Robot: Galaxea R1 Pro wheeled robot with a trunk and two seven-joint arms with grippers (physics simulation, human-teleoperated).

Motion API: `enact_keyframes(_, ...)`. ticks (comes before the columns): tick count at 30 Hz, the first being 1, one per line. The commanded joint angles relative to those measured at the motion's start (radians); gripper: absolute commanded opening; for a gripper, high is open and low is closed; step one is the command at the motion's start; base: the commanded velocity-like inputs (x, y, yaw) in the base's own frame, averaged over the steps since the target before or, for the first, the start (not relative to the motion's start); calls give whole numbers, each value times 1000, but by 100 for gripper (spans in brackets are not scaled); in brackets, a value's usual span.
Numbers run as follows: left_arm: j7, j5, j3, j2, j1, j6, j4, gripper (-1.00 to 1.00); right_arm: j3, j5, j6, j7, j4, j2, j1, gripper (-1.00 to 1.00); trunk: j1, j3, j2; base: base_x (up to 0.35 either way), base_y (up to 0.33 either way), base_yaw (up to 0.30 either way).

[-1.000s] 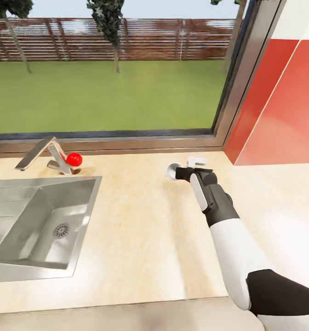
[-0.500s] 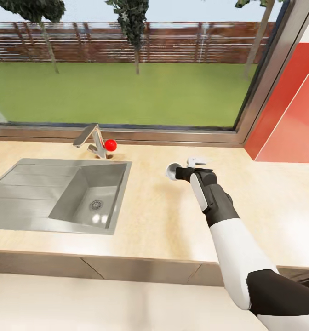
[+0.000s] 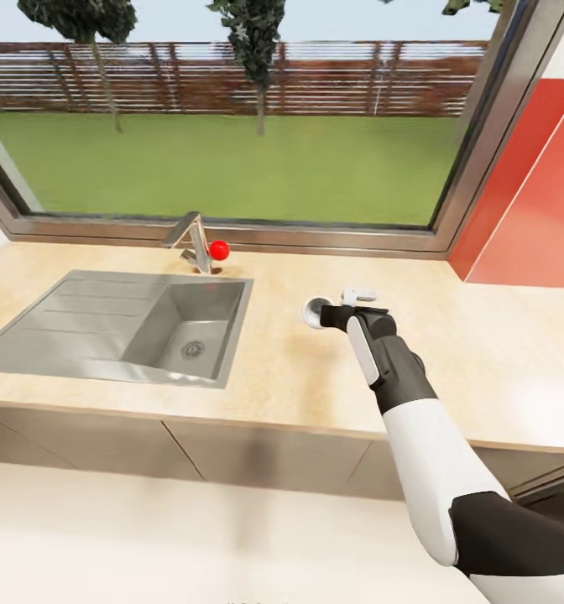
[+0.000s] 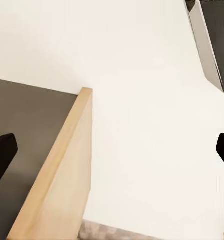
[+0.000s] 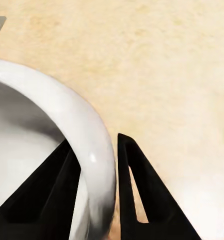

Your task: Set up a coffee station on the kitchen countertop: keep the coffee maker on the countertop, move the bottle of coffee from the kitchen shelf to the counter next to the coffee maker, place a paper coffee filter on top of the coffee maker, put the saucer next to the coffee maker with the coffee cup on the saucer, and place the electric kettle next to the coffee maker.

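- View has pulled back and swung since a second ago: sink (image 3: 122,327) slides toward centre, cabinet fronts now show. Camera moves, not the things.
- Right gripper (image 3: 326,316) clenched on the coffee cup (image 3: 315,312), rim pinched between fingers (image 5: 137,195), held over the kitchen countertop (image 3: 299,377).
- Left gripper (image 4: 112,150) spread, holding nothing.
- Judgement: robot is carrying the cup; saucer, coffee maker not yet reached.

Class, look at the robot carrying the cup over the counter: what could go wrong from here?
1. The right gripper pinches only the cup's thin rim, so the cup could twist or slip out.
2. If dropped, it may hit the countertop or roll toward the sink.
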Motion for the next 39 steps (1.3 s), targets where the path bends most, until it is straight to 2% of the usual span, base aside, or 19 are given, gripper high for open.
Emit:
enact_keyframes(1,2,-10,7,0,0,-3,-1,100,1,-11,3,-8,-1,0,-1,-100,1,-1,-2,-22,0,237)
enact_keyframes(16,2,-9,8,-2,0,-9,-1,100,2,-11,3,-8,0,0,1,-100,1,15,-2,-3,0,215)
enact_keyframes(19,2,-8,9,-2,-1,-13,-2,100,18,-11,3,-8,4,0,2,-100,1,19,-2,0,0,210)
enact_keyframes(21,2,-7,9,-3,-2,-15,-3,100,52,-10,2,-8,6,0,4,-100,1,21,-2,0,0,210)
enact_keyframes(22,2,-6,9,-2,-5,-16,-4,100,107,-10,0,-8,9,0,11,-100,1,22,-2,0,0,210)
enact_keyframes(29,3,-6,9,-4,-7,-16,-4,100,125,-10,-2,-7,8,0,63,-100,1,30,-2,0,0,210)
enact_keyframes(32,3,-4,10,-3,-7,-15,-4,100,190,-9,-2,-7,-12,0,75,-100,1,34,-2,0,0,210)
enact_keyframes(39,4,13,10,-4,-8,-16,-5,100,252,-10,-2,-7,-19,0,83,-100,1,42,-2,0,0,210)
